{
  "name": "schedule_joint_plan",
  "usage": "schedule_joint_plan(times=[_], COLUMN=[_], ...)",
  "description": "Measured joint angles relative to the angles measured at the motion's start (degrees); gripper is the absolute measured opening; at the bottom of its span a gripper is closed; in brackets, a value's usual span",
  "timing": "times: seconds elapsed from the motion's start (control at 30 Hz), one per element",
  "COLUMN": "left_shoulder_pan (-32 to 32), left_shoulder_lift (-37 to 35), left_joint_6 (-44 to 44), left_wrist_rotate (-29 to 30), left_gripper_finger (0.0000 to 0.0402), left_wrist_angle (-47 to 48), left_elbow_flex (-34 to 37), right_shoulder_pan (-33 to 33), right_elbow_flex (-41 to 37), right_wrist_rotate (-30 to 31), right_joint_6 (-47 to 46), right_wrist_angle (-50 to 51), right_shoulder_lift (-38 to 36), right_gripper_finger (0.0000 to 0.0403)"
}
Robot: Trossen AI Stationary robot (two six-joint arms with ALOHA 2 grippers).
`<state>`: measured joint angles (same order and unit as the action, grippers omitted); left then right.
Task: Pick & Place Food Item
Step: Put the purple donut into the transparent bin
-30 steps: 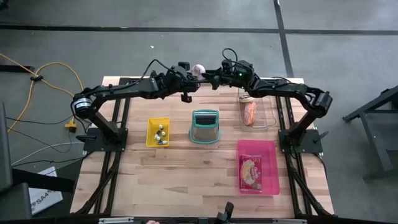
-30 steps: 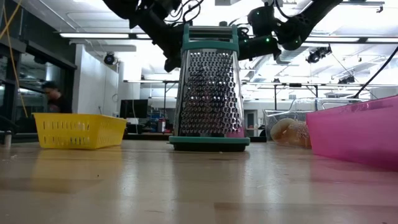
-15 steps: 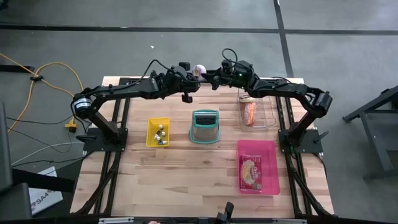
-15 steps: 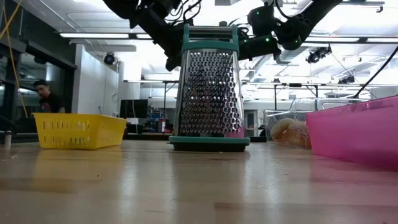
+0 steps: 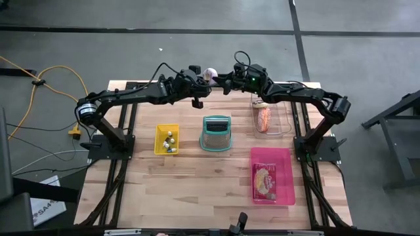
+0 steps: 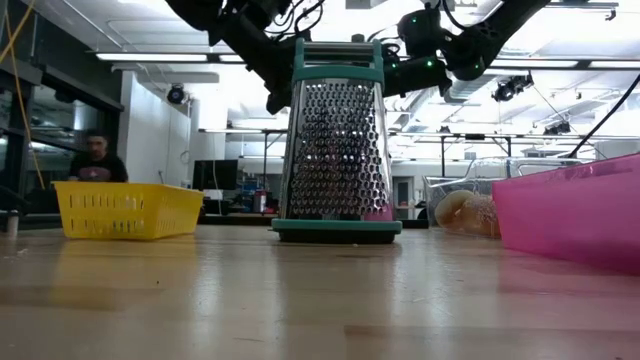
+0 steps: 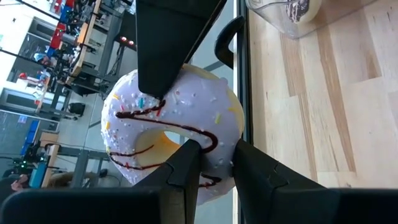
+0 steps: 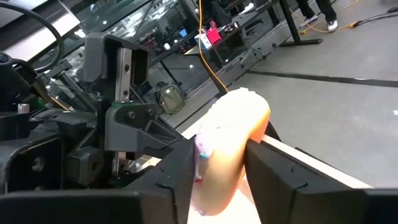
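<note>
Both arms meet high over the worktop (image 5: 197,177), and the doughnut (image 5: 210,73), frosted pale with chocolate drizzle and sprinkles, hangs in the air between them, above the grater (image 5: 216,133) and well apart from every container. The left end effector (image 7: 214,163) is clamped on one side of the ring, its fingers pinching the frosted rim, while the right end effector (image 8: 217,163) brackets the opposite side with its fingers close against the dough; whether that second pinch is firm yet I cannot tell. The main risk, as I judge it, is the exchange itself: if the left lets go before the right has a real hold, the doughnut would fall, and since it hangs over the worktop it would likely land on the wood rather than the floor. If both pull apart while clamped, the soft ring could tear or smear its frosting. The clear tub (image 5: 268,118) already holds food, the pink tray (image 5: 283,157) a packet, and the yellow basket (image 5: 167,139) small items, so a careless release could land on those.
</note>
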<state>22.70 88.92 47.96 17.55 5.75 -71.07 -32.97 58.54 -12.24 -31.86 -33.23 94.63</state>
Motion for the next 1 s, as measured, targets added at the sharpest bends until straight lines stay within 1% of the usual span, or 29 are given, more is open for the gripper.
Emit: schedule_joint_plan(times=[0.17,0.27,0.4,0.57,0.67,0.77,0.87,1.0], left_shoulder_pan=[0.0,0.0,0.0,-0.1,-0.3,-0.6,-0.8,-0.8], left_shoulder_lift=[0.0,0.0,0.0,0.0,0.0,0.0,0.0,0.0], left_joint_6=[-0.4,-4.1,-5.2,-1.6,-1.3,-1.2,-1.0,-1.0], left_wrist_rotate=[0.3,0.3,0.3,0.8,1.1,2.6,3.8,3.8], left_gripper_finger=[0.0082,0.0082,0.0082,0.0082,0.0082,0.0083,0.0092,0.0123], left_wrist_angle=[0.0,0.0,0.0,0.0,0.0,0.0,0.0,0.0], left_elbow_flex=[0.0,0.0,0.0,0.0,0.0,0.0,0.0,0.0], right_shoulder_pan=[0.0,0.0,0.0,0.0,0.0,0.0,0.0,0.0], right_elbow_flex=[0.0,0.0,0.0,0.0,0.0,0.0,0.0,0.0], right_wrist_rotate=[0.0,-0.1,-0.2,-0.2,-0.3,-0.3,-0.3,-0.3], right_joint_6=[0.2,0.2,0.2,0.2,0.2,0.2,0.2,0.2], right_wrist_angle=[0.0,0.0,0.0,0.0,0.0,0.0,0.0,0.0], right_shoulder_lift=[0.0,0.0,0.0,0.0,0.0,0.0,0.0,0.0], right_gripper_finger=[0.0105,0.0099,0.0096,0.0098,0.0098,0.0098,0.0098,0.0098])
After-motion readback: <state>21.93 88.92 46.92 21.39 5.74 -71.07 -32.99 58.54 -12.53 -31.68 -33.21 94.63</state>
